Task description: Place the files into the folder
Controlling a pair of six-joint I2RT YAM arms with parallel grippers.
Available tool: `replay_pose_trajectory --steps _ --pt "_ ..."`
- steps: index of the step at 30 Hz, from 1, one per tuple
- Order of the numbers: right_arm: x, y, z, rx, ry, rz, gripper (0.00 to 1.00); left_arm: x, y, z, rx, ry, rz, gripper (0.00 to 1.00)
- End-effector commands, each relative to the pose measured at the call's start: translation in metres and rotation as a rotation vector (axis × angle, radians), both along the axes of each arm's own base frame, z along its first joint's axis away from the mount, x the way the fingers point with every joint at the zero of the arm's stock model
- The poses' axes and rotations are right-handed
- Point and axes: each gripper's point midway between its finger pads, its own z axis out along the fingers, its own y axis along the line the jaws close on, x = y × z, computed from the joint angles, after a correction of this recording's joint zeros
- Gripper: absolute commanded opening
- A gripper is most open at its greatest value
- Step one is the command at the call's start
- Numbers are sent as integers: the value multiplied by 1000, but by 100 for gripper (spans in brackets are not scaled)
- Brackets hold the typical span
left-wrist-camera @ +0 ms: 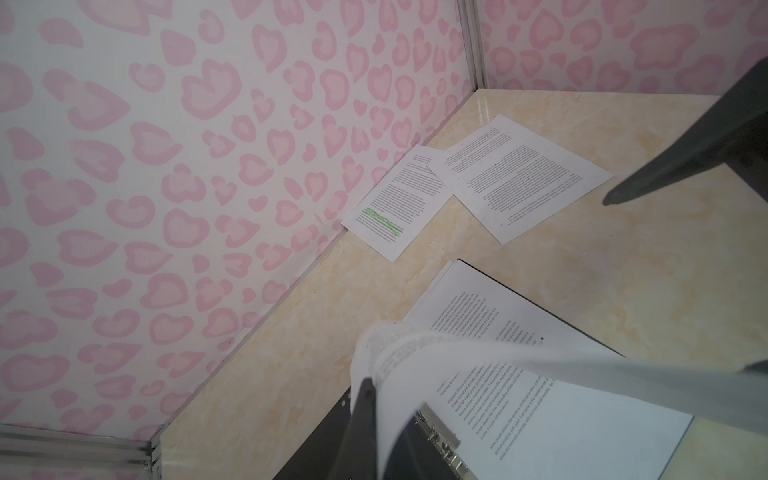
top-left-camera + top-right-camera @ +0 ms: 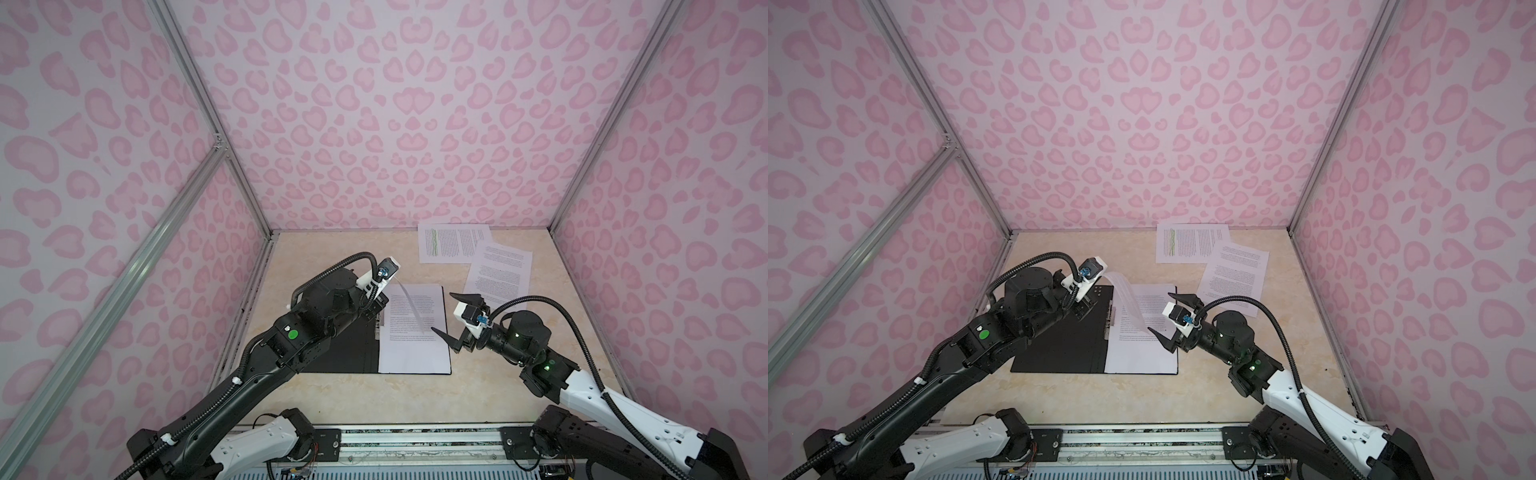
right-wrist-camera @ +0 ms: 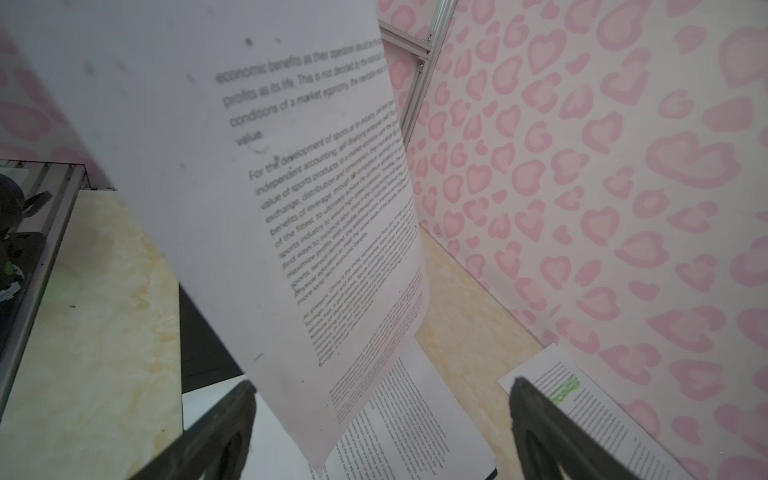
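Lifted sheet (image 3: 291, 187) reads "For the development of sports"; it curtains much of the right wrist view. Left gripper (image 1: 368, 390) is clamped on its edge, above the open black folder (image 2: 345, 353), which holds a printed stack (image 2: 415, 345). Right gripper (image 2: 441, 312) is spread wide, empty. Green-highlighted sheet (image 2: 444, 245) and plain sheet (image 2: 498, 274) overlap near the back wall.

We are looking down at a cream, marble-patterned desk (image 2: 478, 395) in both top views. Walls (image 2: 395, 104) papered in pink heart-like blotches are closing it in at the back and on both sides (the same print is filling much of both wrist views). Aluminium posts (image 2: 211, 108) are running up the two back corners, a slanted aluminium bar (image 2: 137, 266) is crossing the left wall, and a metal rail (image 2: 415, 436) is lying along the desk's near edge.
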Motion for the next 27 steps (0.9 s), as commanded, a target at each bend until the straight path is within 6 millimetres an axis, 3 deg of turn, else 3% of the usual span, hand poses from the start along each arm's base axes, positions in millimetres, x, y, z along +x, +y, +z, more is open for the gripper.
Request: replay_pose_trajectory --steps 1,8,14,18,27 --pt "-7 4 -5 -5 0 23 97 6 1 7 -44 16 19 4" --pt "-6 25 -15 -2 11 56 97 6 -1 6 -63 38 2 4" --pt "21 35 -18 9 -5 -22 90 2 -4 7 -76 45 -23 4" --pt "36 40 -20 6 -11 -65 81 0 -4 8 -78 44 -30 4" --pt "39 40 -20 7 -10 -79 57 1 1 8 -67 35 -11 4"
